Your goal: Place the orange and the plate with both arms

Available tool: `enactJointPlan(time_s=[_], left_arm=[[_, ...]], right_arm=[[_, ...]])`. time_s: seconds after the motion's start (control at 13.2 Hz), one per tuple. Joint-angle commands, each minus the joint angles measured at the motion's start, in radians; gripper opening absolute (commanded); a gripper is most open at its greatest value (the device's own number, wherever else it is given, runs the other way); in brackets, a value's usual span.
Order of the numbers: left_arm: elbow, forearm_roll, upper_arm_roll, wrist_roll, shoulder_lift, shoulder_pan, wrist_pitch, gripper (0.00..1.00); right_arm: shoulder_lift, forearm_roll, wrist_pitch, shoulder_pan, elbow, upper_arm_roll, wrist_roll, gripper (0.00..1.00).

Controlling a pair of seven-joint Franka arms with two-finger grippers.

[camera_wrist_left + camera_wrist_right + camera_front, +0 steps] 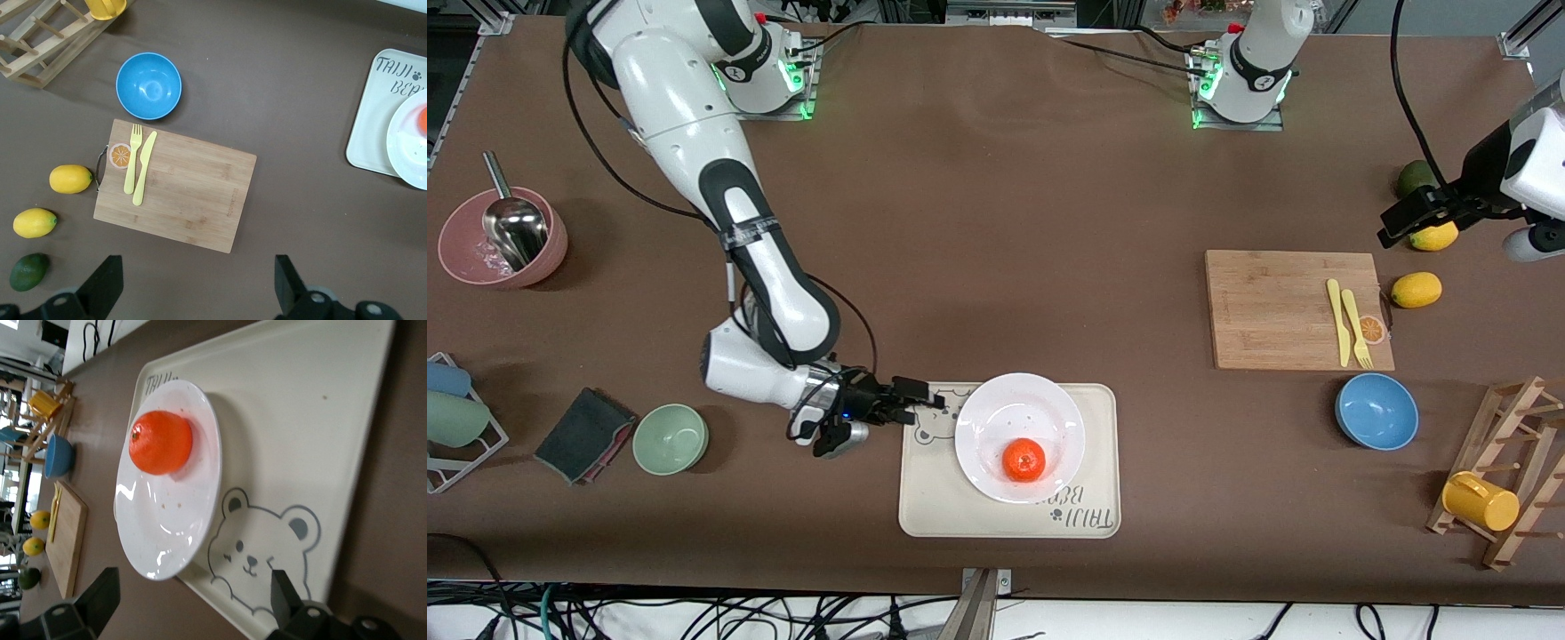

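place: robotics lab | evidence: arm bases (1240, 84) bolted to brown table (996, 222); loose cables (694, 613) on floor

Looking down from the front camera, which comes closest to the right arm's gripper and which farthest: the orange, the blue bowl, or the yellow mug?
From the right gripper, open at the tray's edge:
1. The orange, on the plate on the tray.
2. The blue bowl, toward the left arm's end.
3. The yellow mug, on the wooden rack at that end.

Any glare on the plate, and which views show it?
Right wrist view: bright streaks on the plate beside the orange. Front view: small bright glints on the plate, soft shadow beside the orange. Left wrist view: faint sheen on the plate.
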Motion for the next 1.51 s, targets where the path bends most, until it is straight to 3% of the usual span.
enactJointPlan(time_s=[0.0, 0.15, 0.53, 0.91, 1.43], left_arm=[[0.028, 0.030, -0.008, -0.002, 0.008, 0.003, -0.021, 1.00], [0.028, 0.030, -0.008, -0.002, 0.008, 0.003, -0.021, 1.00], [0.027, 0.030, -0.008, -0.002, 0.010, 0.003, -0.021, 1.00], [0.027, 0.030, -0.008, -0.002, 0.008, 0.003, -0.021, 1.00], [0.027, 0.030, -0.008, -0.002, 0.008, 0.003, -0.021, 1.00]], right_arm=[[-0.106, -0.127, -0.106, 0.000, -0.110, -0.051, 0.015, 1.00], [-0.141, -0.254, -0.214, 0.003, -0.110, -0.092, 0.089, 1.00], [-0.258, -0.656, -0.406, 0.014, -0.107, -0.097, 0.464, 1.00], [-0.362, -0.909, -0.616, 0.013, -0.100, -0.100, 0.521, 1.00], [-0.515, -1.040, -0.776, 0.009, -0.105, -0.120, 0.703, 1.00]])
